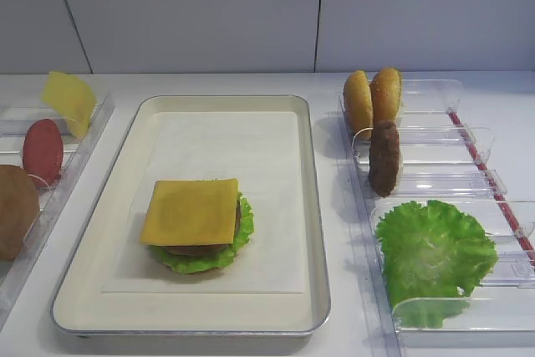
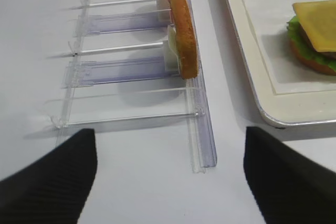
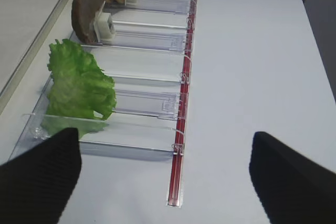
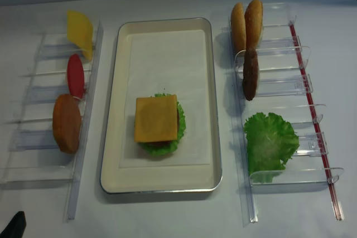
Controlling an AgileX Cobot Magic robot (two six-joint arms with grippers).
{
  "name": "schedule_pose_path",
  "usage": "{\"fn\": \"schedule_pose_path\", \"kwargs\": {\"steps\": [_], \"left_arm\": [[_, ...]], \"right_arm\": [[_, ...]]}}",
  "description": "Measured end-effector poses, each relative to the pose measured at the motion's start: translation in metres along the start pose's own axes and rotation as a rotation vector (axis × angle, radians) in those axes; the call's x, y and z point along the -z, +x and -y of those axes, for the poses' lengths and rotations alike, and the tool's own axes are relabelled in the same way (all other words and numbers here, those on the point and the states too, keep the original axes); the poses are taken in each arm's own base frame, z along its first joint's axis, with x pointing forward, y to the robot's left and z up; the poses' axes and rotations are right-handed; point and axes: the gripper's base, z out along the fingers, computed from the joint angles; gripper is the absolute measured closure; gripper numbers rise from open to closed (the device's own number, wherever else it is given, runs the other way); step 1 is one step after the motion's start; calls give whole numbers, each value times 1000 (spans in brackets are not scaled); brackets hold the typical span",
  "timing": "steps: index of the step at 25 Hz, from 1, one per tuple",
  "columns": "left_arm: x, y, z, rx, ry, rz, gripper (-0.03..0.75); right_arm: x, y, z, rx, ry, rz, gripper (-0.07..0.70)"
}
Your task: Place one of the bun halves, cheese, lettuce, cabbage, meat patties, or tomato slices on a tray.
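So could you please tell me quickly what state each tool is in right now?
Left tool: open, holding nothing.
Right tool: open, holding nothing.

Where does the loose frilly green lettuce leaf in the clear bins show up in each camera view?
Exterior high: frilly green lettuce leaf lower right, right of the metal tray.
Realsense: leaf right of centre, below the dark brown patty.
Right wrist: leaf left of centre, patty above.
Left wrist: not in it.
Shared landmark: that patty standing just beyond the leaf.
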Motion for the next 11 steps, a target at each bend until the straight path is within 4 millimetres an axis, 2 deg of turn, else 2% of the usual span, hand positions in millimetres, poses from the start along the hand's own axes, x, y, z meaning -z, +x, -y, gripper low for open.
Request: {"fn": "schedule_pose_path", "kwargs": {"steps": [11], "left_arm": [[0, 0, 0, 0, 0, 0, 162]], "right_arm": [[0, 0, 0, 0, 0, 0, -16]]}}
